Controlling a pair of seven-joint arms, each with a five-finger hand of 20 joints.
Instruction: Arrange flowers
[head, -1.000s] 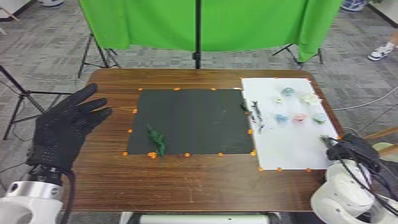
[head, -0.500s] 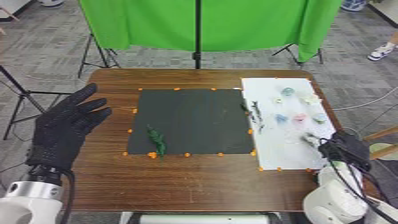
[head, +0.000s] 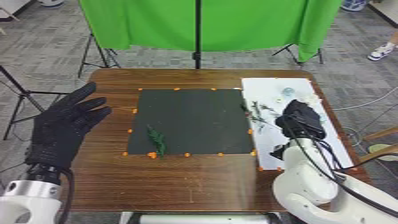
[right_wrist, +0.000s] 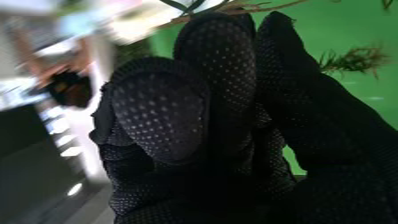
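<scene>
My left hand (head: 69, 122) is open over the table's left edge. A dark green leaf (head: 157, 141) lies on the black mat (head: 191, 115), toward its lower left. Over the white board (head: 275, 162), my right hand (head: 300, 120) is closed round a thin green sprig (head: 258, 120) that sticks out to its left. The right wrist view has the right hand (right_wrist: 160, 117) with its fingertips together, and a brown stem (right_wrist: 244, 10) crossing at their tips. A pale blue flower (head: 287, 92) lies beyond the hand, which hides part of the other flowers.
Orange markers (head: 187, 155) line the edges of the mat and board on the brown table (head: 169, 185). A green curtain (head: 249, 25) hangs behind, with a black pole (head: 197, 35) in front of it.
My right hand has moved left and away from me, from the board's right edge to above its middle, carrying the sprig and covering some flowers. The left hand has kept still.
</scene>
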